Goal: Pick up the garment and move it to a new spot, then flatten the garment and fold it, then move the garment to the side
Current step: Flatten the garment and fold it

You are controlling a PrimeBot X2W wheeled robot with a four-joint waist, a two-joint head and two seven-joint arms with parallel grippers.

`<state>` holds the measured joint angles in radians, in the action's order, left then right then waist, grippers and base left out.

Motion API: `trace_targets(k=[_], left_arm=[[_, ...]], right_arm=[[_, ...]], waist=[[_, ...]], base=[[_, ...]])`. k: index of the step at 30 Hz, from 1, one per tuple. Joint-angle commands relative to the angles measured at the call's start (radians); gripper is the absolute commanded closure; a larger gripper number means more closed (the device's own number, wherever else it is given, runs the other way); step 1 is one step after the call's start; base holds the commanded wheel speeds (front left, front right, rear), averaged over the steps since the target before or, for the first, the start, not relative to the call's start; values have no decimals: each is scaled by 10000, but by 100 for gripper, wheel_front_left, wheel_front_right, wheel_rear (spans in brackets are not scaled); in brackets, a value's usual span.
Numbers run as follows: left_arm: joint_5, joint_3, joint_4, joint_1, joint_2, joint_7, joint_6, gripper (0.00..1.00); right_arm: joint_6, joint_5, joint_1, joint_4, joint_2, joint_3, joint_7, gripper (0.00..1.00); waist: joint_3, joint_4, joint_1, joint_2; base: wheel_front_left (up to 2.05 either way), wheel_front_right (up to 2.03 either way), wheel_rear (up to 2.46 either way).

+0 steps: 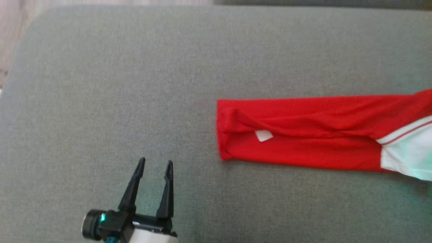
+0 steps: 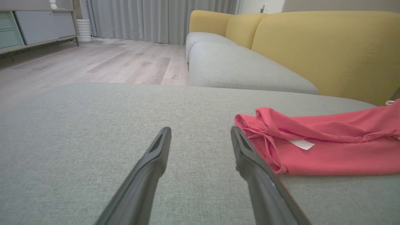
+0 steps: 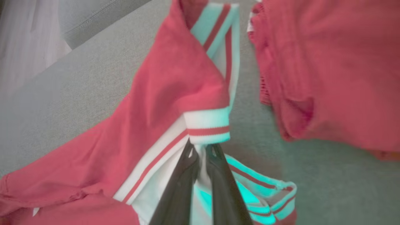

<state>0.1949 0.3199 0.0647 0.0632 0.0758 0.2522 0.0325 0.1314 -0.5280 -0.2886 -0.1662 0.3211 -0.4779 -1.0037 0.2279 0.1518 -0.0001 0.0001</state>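
Note:
The garment point(image 1: 303, 135) is red with white, red-striped trim and lies folded into a long band across the right of the grey cushion point(image 1: 101, 84). A small white tag shows on it. My left gripper point(image 1: 155, 165) stands open on bare cushion, to the left of and nearer than the garment's left end point(image 2: 328, 147), with nothing between its fingers point(image 2: 156, 156). In the right wrist view my right gripper point(image 3: 201, 150) is shut on the garment's white part, just under a striped cuff point(image 3: 207, 126). The red cloth point(image 3: 175, 87) rises in a fold around it.
A yellow-backed sofa point(image 2: 328, 47) with grey seats stands beyond the cushion. Wooden floor point(image 2: 93, 62), a low cabinet point(image 2: 31, 25) and grey curtains lie further off. The cushion's rounded edge is at the far left point(image 1: 20, 50).

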Motion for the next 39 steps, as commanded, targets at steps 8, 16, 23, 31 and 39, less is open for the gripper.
trace_targets(k=[8, 16, 23, 31, 39], left_arm=[[-110, -583, 38, 483, -220, 95, -154, 0], [63, -415, 174, 456, -252, 95, -141, 0], [195, -49, 384, 191, -254, 95, -65, 0], [334, 190, 544, 222, -255, 95, 29, 0], [350, 274, 606, 257, -255, 95, 64, 0]], right_arm=[[-7, -629, 541, 2878, -636, 232, -2050, 100], [-7, -1052, 291, 4144, -2686, 2980, -3060, 100], [-7, -1518, -467, 1943, -2705, 4699, -485, 100], [-7, -1672, -1002, 88, -2707, 5897, 1012, 100], [-7, -2327, -1571, -1174, -2708, 6776, 2164, 100]], waist=[[-1027, 95, 1, -1], [-959, 74, 1, -1], [-778, 570, 1, -1], [-773, 1043, 1, -1], [-830, 1103, 1, -1]], base=[[0, 0, 0], [0, 0, 0], [0, 0, 0], [0, 0, 0], [0, 0, 0]])
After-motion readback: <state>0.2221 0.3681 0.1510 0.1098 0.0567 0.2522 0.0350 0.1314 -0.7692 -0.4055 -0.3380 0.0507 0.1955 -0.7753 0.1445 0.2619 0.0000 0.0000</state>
